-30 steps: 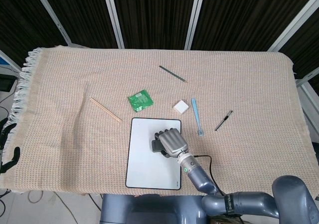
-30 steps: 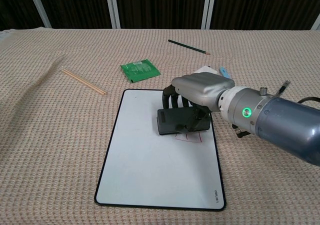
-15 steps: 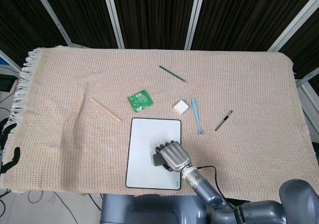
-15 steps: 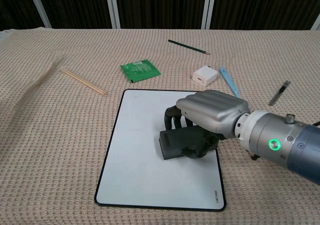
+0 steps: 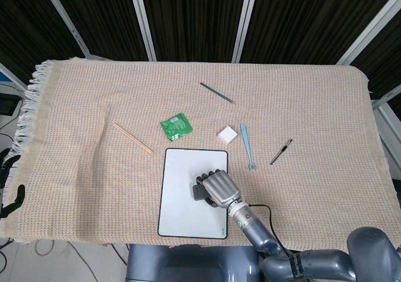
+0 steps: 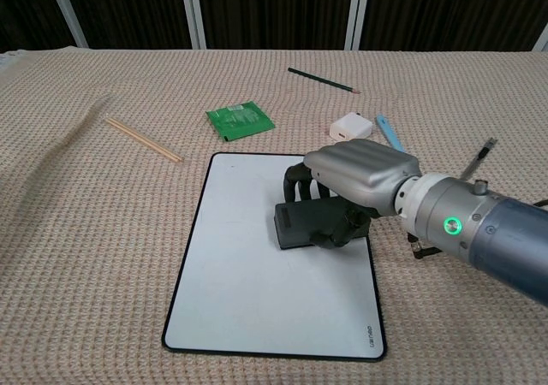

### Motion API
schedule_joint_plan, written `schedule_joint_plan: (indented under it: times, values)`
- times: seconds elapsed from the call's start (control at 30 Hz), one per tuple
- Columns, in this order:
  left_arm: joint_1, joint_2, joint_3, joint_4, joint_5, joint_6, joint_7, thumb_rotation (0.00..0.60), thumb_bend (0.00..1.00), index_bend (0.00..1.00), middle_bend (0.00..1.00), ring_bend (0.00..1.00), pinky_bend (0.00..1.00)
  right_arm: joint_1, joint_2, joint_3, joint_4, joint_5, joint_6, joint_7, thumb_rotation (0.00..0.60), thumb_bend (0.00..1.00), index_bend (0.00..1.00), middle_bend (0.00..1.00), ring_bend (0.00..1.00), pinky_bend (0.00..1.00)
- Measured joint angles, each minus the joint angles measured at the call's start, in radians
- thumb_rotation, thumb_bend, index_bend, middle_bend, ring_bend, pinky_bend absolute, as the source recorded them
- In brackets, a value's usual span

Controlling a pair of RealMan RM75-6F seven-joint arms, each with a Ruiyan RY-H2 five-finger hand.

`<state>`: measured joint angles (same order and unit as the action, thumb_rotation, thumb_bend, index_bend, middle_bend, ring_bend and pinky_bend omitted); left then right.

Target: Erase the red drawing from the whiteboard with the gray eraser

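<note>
A white whiteboard [image 6: 248, 282] [image 5: 178, 197] with a dark rim lies on the woven cloth near the table's front. My right hand [image 6: 355, 180] [image 5: 218, 187] holds the gray eraser [image 6: 300, 225] [image 5: 199, 193] flat against the board's right half, fingers curled over its top. No red marks show on the bare board; the patch under the hand and eraser is hidden. My left hand is at the left edge of the head view.
Beyond the board lie a green packet [image 6: 240, 119], a pair of wooden sticks [image 6: 144, 139], a dark pencil [image 6: 323, 80], a white block [image 6: 352, 128], a blue toothbrush [image 6: 387, 131] and a pen [image 6: 479, 157]. The cloth's front edge runs just below the board.
The hand dragged the eraser toward me down the board, then back up a little. The red lines visible below the eraser a second ago no longer show.
</note>
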<state>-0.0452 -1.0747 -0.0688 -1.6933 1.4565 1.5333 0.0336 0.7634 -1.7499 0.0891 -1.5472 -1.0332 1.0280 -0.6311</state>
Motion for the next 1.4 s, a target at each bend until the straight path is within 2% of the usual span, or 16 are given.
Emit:
schedule_joint_plan:
  times: [0.33,0.5,0.9,1.17,1.4]
  values:
    - [0.0,-0.001,-0.001,0.001,-0.001,0.001,0.002,0.6,0.47,0.15,0.01,0.0,0.0,0.033,-0.041,0.08,0.135,0.06,-0.047,0.041,0.6,0.43,0.51,0.48,0.45,0.49]
    - [0.0,0.0,-0.001,0.001,-0.001,0.001,0.002,0.6,0.47,0.15,0.01,0.0,0.0,0.041,-0.037,0.095,0.163,0.097,-0.079,0.054,0.6,0.43,0.51,0.48,0.45,0.49]
    - [0.0,-0.002,-0.001,0.003,0.0,0.001,0.002,0.6,0.47,0.15,0.01,0.0,0.0,0.008,0.02,0.045,0.079,0.03,-0.047,0.071,0.6,0.43,0.51,0.48,0.46,0.49]
    - [-0.001,-0.004,0.003,0.002,0.005,-0.001,0.006,0.6,0.47,0.15,0.01,0.0,0.0,-0.04,0.126,0.009,-0.045,-0.045,0.005,0.102,0.6,0.43,0.51,0.48,0.46,0.49]
    - [-0.001,-0.006,0.004,0.002,0.006,0.0,0.011,0.6,0.47,0.15,0.01,0.0,0.0,-0.092,0.222,-0.022,-0.101,-0.085,0.034,0.154,0.6,0.43,0.51,0.48,0.46,0.49]
